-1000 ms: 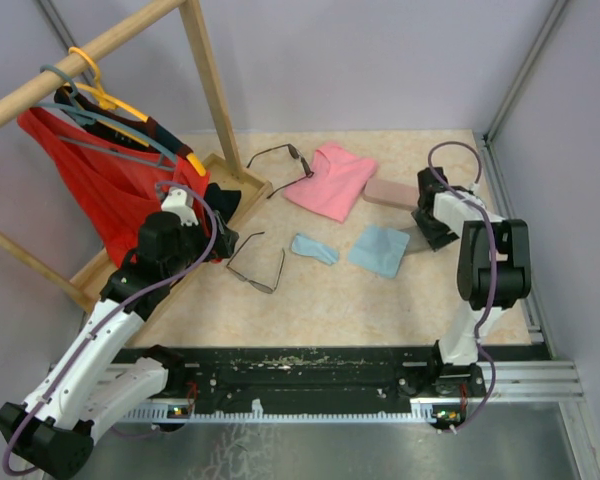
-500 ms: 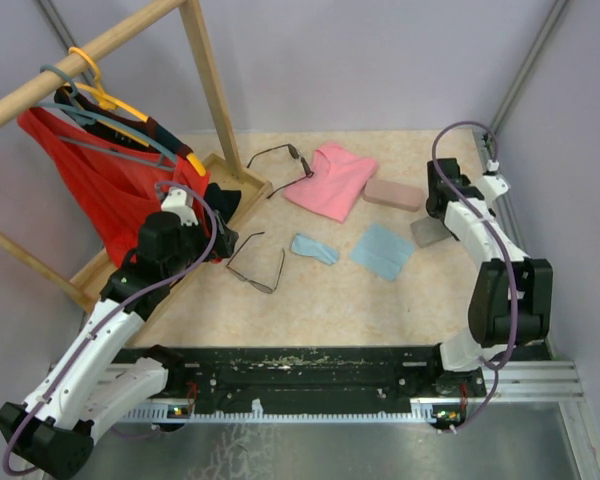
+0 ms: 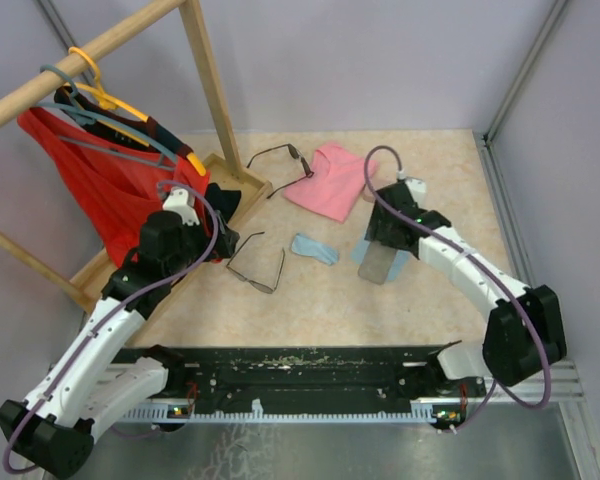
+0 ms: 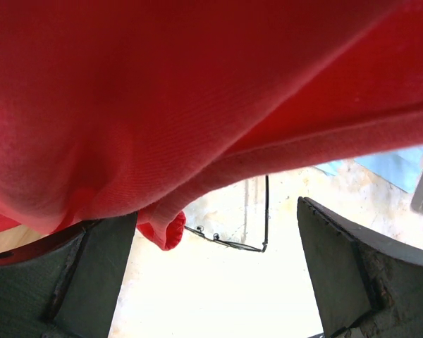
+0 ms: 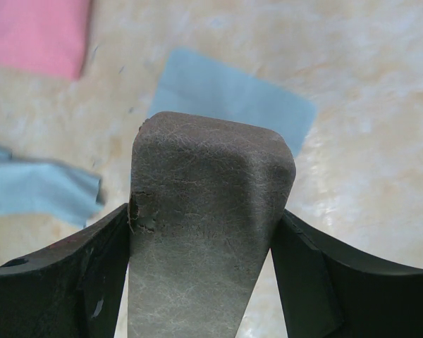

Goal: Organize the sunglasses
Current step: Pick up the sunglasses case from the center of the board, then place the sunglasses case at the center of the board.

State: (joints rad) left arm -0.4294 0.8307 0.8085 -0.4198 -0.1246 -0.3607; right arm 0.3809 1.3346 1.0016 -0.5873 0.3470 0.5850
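Observation:
One pair of sunglasses [image 3: 256,262] lies open on the table just right of my left gripper [image 3: 220,241], which is open and empty. In the left wrist view that pair [image 4: 241,238] shows between and beyond the fingers, below a hanging red garment [image 4: 162,91]. A second pair of sunglasses [image 3: 281,158] lies at the back beside a pink cloth [image 3: 332,180]. My right gripper [image 3: 385,237] is shut on a grey case [image 3: 379,264], held above the table centre. In the right wrist view the grey case [image 5: 208,204] fills the gap between the fingers.
Two light-blue cloths lie mid-table, one small [image 3: 313,248] and one [image 3: 398,264] partly under the held case. A wooden rack [image 3: 205,75] with hangers and the red garment [image 3: 100,190] stands at left on a wooden base [image 3: 235,172]. Walls close the right side.
The right arm has swung from the back right corner to the table centre, carrying the grey case over the larger blue cloth. The left arm has not moved.

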